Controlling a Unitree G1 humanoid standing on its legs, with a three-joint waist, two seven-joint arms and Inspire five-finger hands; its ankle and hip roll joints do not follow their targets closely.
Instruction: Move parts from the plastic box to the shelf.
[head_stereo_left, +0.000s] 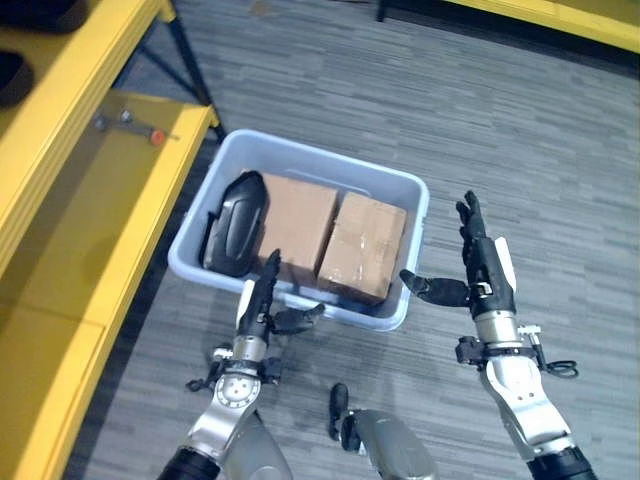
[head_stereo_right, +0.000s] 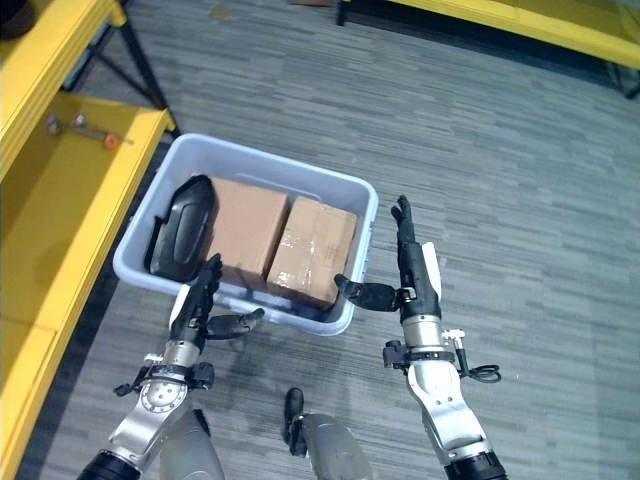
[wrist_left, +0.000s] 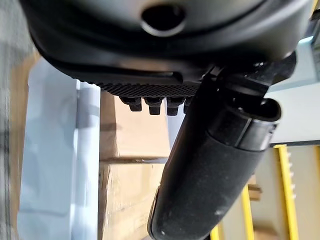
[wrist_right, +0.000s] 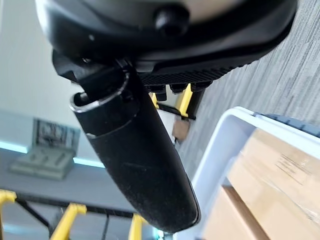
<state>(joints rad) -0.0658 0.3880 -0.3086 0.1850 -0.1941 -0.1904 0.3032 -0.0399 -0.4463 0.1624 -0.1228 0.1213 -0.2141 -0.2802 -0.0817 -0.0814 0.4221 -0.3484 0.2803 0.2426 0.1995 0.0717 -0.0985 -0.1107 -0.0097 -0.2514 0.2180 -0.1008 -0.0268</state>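
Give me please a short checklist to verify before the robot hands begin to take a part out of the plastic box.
1. Left robot hand open, holding nothing: ok.
2. Right robot hand open, holding nothing: ok.
3. Plastic box on the floor between both hands: ok.
4. Parts reachable from above, namely black part and two cardboard boxes: ok.
5. Yellow shelf has bare surface beside the box: ok.
6. Weight of the boxes: cannot tell.

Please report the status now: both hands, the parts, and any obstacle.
Left robot hand open, at box's near rim. Right robot hand open, beside box. Two cartons and black part in box. Shelf on left, no obstacle seen.
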